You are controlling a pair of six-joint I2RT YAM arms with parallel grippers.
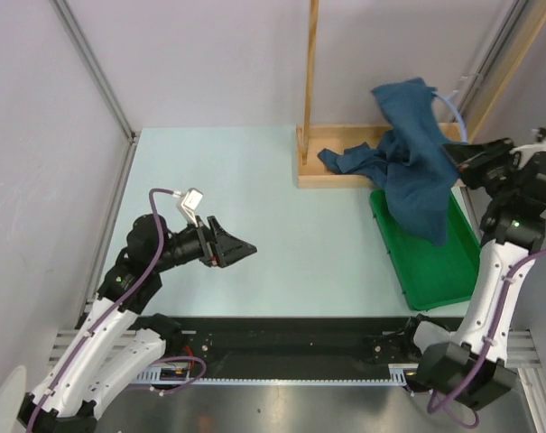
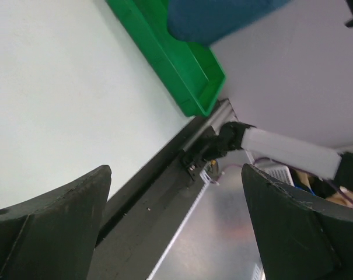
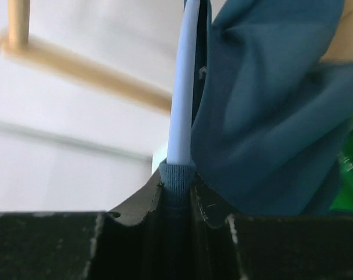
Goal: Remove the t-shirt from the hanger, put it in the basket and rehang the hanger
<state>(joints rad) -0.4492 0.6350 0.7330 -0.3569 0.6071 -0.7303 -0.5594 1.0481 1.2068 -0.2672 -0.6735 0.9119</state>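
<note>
The dark teal t-shirt [image 1: 412, 171] hangs crumpled on the pale blue hanger [image 1: 453, 104] at the back right, its lower part draping over the green tray [image 1: 435, 271]. My right gripper [image 1: 458, 162] is at the shirt's right side. In the right wrist view it [image 3: 176, 192] is shut on a ribbed edge of the t-shirt [image 3: 264, 105] wrapped around the hanger's arm [image 3: 181, 87]. My left gripper [image 1: 245, 248] is open and empty above the table's left middle, far from the shirt. In the left wrist view it [image 2: 176, 175] faces the tray [image 2: 182, 70] and shirt [image 2: 223, 17].
A wooden rack stands at the back, with a base [image 1: 345, 171] and an upright post [image 1: 310, 63]; its rod shows in the right wrist view [image 3: 88, 73]. Grey walls close in both sides. The right arm's base [image 2: 281, 149] sits at the table's near edge.
</note>
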